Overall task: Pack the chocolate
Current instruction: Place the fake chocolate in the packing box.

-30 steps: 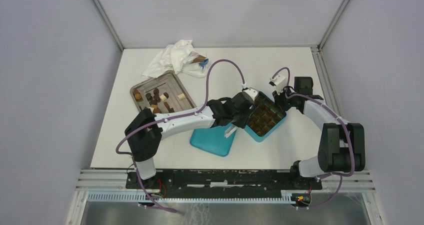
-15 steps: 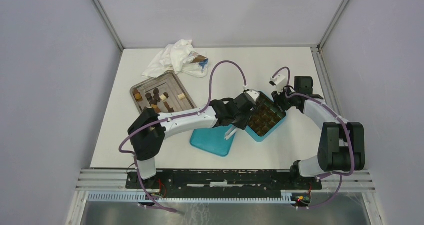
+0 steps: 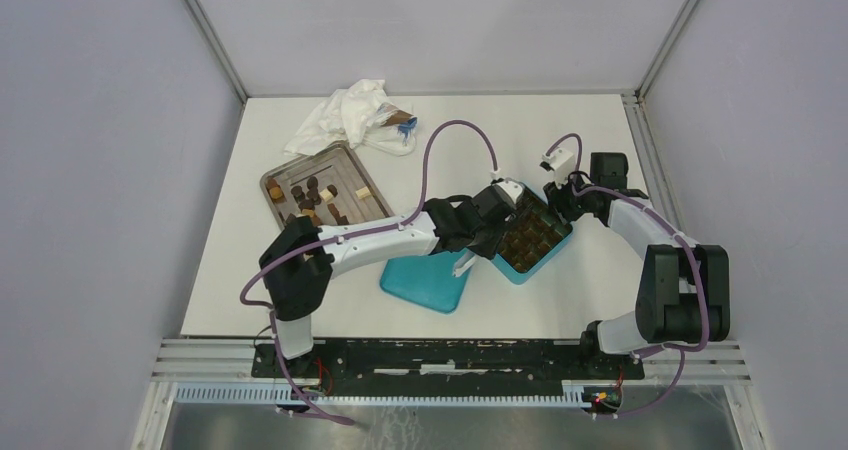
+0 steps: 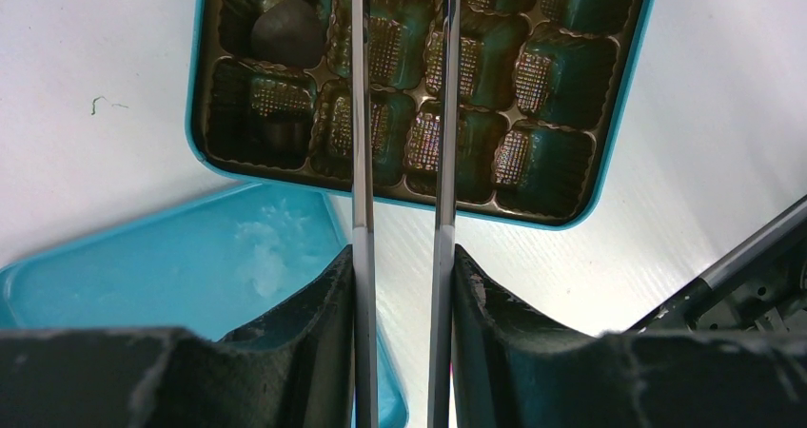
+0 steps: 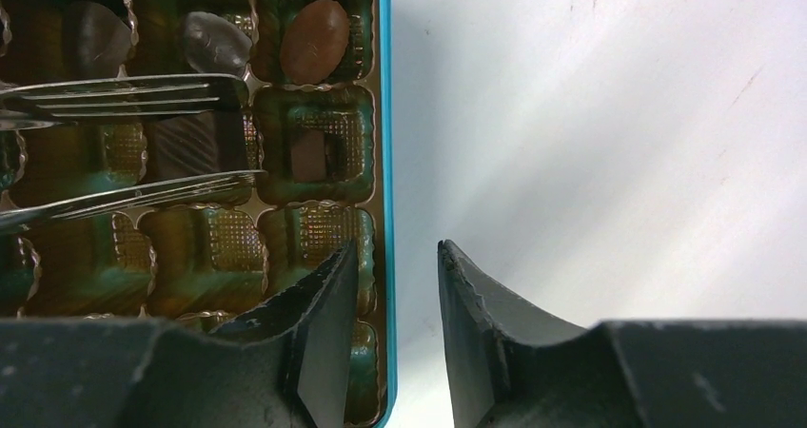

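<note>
Checking materials first, you have a teal box [image 3: 516, 268] with a thin raised rim just right of the top view's centre. It holds a glossy gold-brown moulded liner [image 4: 533, 67] with ribbed, scalloped pockets. Its flat teal lid [image 3: 425, 282] lies on the white table [image 3: 600, 140], just to the box's lower left.

A few chocolate pieces [image 5: 317, 40] sit in the pockets: one smooth mid-brown oval, some dark rounded ones and a small dark square. More loose pieces lie on the metal tray [image 3: 345, 155] at upper left, below some crumpled white wrapping [image 3: 345, 115].

The left gripper [image 4: 402, 252] is clamped on thin steel tongs [image 4: 362, 162], whose blades reach out over the liner. The right gripper [image 5: 397, 244] stands narrowly parted. Its jaws straddle the box rim with a visible gap, gripping nothing.

The tong tips are cut off at the top of the left wrist view. In the right wrist view a dark ribbed block lies between the blades, but you cannot tell whether it is pinched. The left wrist hides part of the box from above.

Since the earlier frame, the left forearm has shifted slightly rightward. The box, lid and tray are unmoved.
</note>
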`<state>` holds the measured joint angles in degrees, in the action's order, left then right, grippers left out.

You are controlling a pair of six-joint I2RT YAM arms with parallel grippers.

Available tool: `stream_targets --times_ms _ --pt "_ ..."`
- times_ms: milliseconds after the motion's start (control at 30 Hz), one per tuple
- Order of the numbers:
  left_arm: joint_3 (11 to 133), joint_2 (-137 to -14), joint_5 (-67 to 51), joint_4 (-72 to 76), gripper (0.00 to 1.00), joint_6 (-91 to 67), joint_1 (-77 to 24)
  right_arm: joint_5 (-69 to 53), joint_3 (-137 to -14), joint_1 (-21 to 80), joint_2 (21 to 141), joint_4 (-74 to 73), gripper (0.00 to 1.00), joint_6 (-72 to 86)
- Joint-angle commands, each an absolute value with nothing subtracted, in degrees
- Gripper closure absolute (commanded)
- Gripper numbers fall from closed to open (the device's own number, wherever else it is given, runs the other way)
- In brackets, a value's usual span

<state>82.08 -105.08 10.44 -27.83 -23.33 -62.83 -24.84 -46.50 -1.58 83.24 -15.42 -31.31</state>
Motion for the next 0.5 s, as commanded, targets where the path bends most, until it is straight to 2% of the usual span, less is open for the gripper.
stream_targets --times_ms 0,467 --pt "85.25 -105.2 12.02 -27.14 0.6 -22.79 -63.11 -25.35 -48.6 -1.89 82.24 -15.19 0.58 -31.11" --pt "85.55 -104.55 12.83 -27.77 0.54 -22.92 -63.2 -26.12 -48.61 -2.02 81.41 -15.3 0.52 -31.11"
